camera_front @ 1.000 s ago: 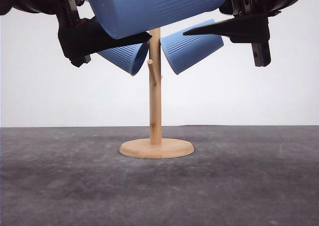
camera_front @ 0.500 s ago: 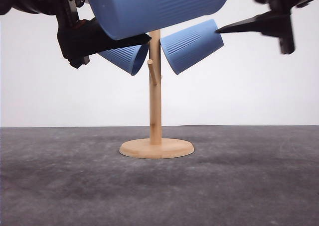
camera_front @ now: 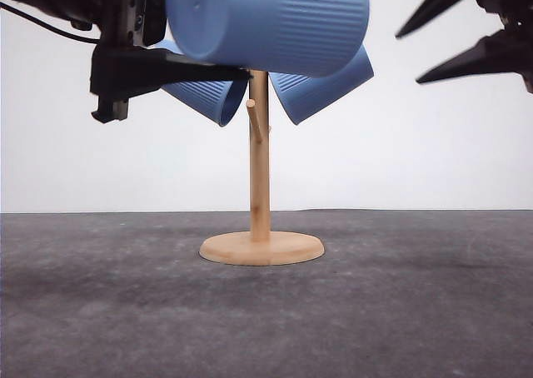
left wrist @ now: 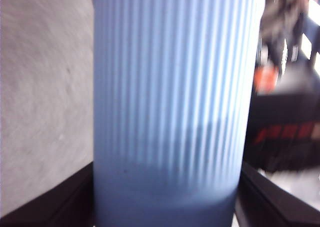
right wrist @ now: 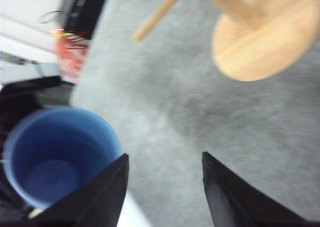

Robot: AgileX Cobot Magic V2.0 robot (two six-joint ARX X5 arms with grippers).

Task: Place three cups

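Two cups hung, the third in my grip.

On the pale wooden peg stand [camera_front: 260,178], two light-blue ribbed plastic cups [camera_front: 204,95] [camera_front: 321,91] hang either side of its post. My left gripper [camera_front: 179,66] clamps the third light-blue ribbed cup [camera_front: 271,24] sideways, in front of the stand's upper post. My right gripper [camera_front: 466,37] is spread wide and empty, well off to the stand's right. By my reckoning, only that third cup remains to hang.
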